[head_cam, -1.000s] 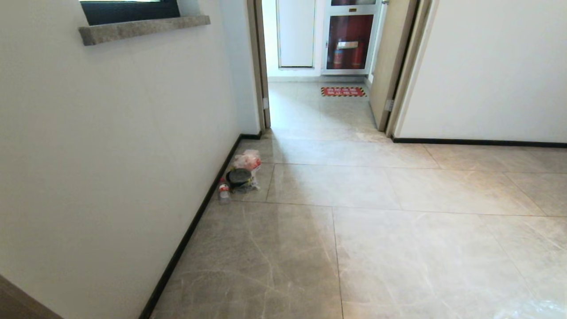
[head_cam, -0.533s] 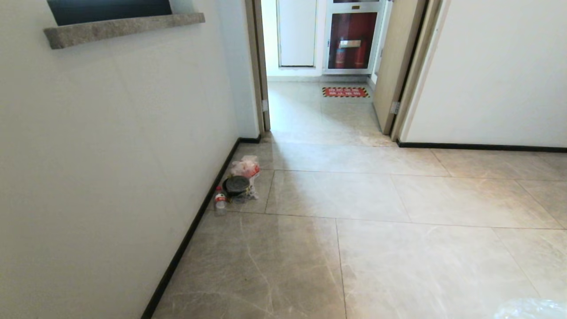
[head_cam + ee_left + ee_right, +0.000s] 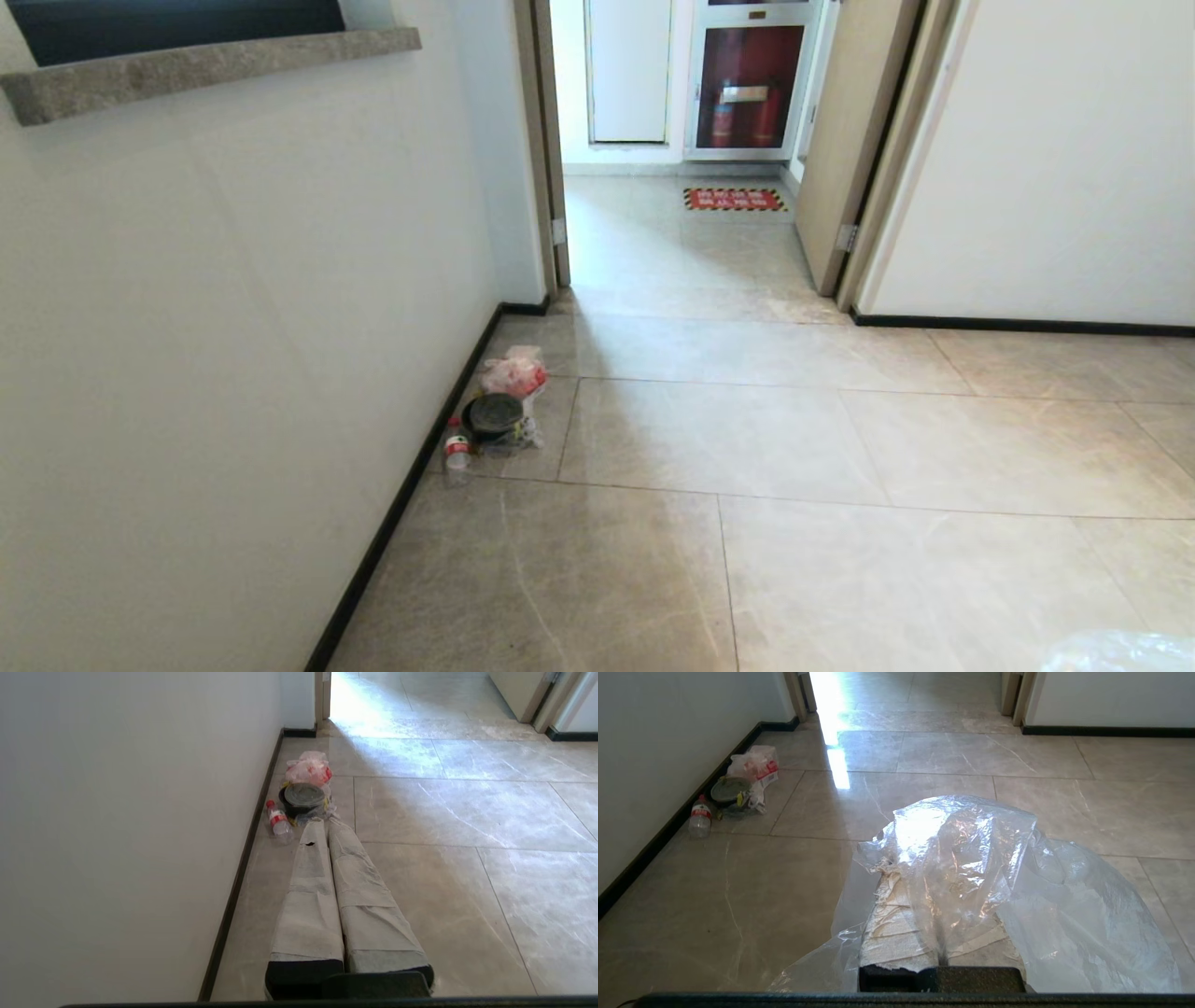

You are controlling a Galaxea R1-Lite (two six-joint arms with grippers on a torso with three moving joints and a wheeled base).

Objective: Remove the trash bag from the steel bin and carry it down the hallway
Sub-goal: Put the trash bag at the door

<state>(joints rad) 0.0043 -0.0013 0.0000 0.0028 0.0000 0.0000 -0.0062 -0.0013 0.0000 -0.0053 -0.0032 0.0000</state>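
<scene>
Clear trash bag (image 3: 971, 858), grey-beige marbled hallway (image 3: 747, 523)

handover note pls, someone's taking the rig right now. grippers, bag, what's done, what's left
Right gripper: shut on the trash bag, clear plastic draped over its fingers.
Left gripper: shut, empty.
Steel bin: not in view; bag already out.
Ahead by the left wall: plastic bottle, dark round tub, small red-and-white bag. Not ours.
Left: carry the bag on down the hallway, towards the open doorway.

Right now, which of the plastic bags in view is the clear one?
The trash bag draped over the shut right gripper; the small bag by the wall shows red-and-white contents.
</scene>
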